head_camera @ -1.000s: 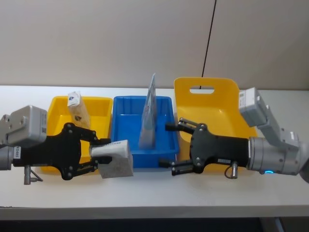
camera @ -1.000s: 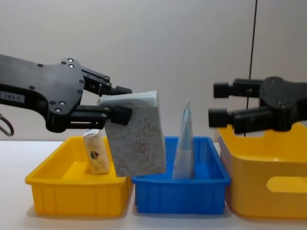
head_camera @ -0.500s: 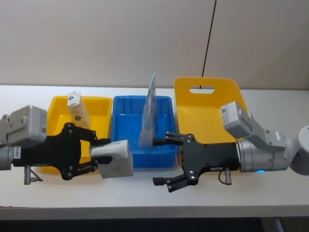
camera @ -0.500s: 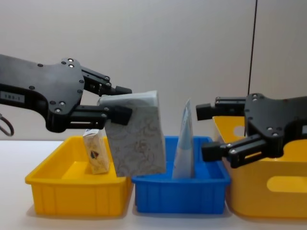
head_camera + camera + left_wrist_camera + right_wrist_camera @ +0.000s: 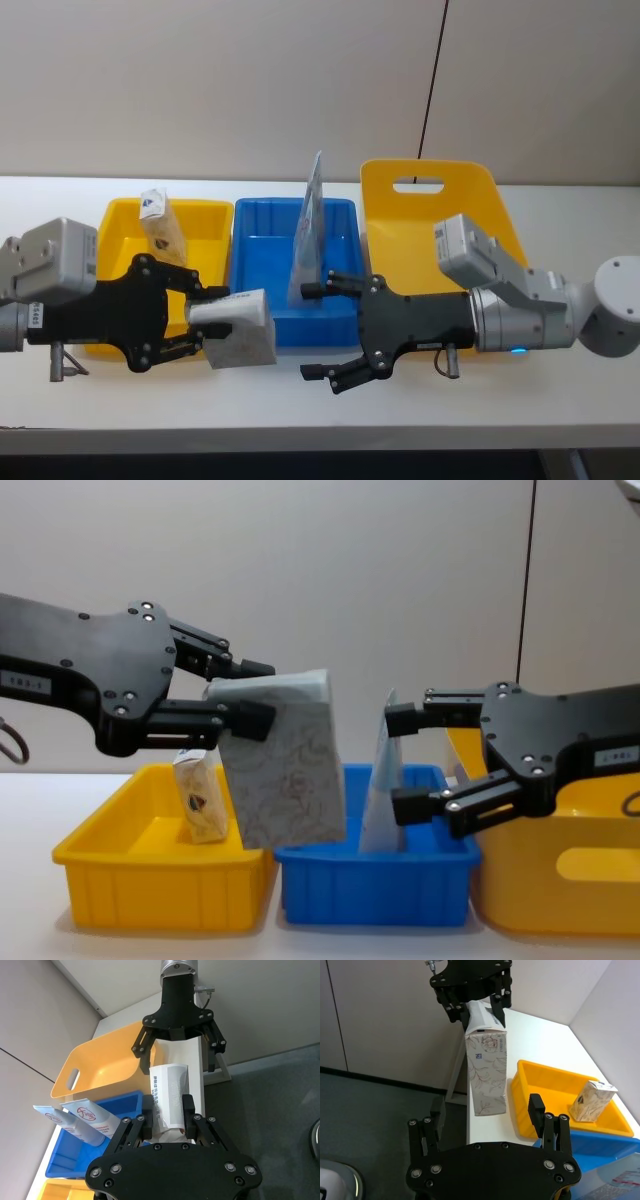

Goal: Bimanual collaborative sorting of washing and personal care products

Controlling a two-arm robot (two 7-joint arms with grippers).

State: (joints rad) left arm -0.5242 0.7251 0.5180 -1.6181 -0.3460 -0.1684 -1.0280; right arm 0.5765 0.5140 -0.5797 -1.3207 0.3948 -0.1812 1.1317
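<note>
Left gripper (image 5: pixel 222 320) clamped on speckled soft pack (image 5: pixel 245 338), right gripper (image 5: pixel 320 332) fingers spread, facing pack, near it, front of blue bin (image 5: pixel 262 250)

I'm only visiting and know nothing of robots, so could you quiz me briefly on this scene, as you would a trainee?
1. True or false: the right tool is open.
2. The beige packet stands in: A) the blue bin, B) the small yellow bin, C) the big yellow bin.
3. What does the left tool hold?
Key: 1 true; 2 B; 3 the speckled soft pack.
</note>
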